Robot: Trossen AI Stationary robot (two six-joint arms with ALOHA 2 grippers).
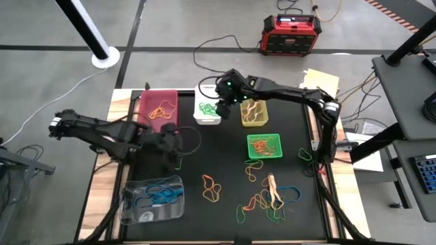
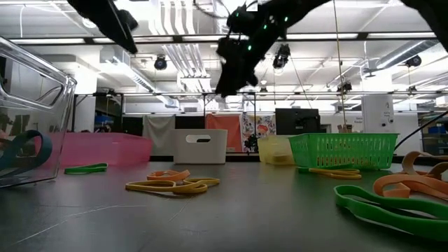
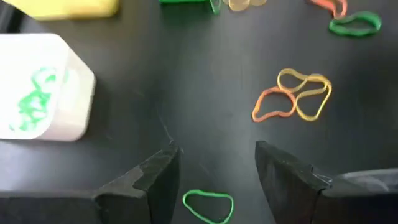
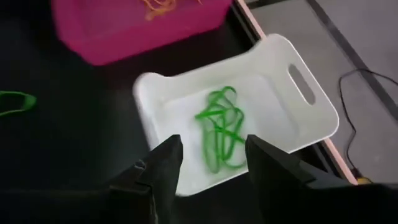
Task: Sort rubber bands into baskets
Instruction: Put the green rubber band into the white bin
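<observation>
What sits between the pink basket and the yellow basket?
The white basket, holding green rubber bands, with the right end effector above it; the high view shows this.

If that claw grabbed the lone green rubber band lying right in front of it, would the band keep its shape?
Probably not. The green rubber band is a thin, uneven loop lying flat, so it would likely sag. It looks light. Between the left gripper fingers, such a thin band may slip free.
</observation>
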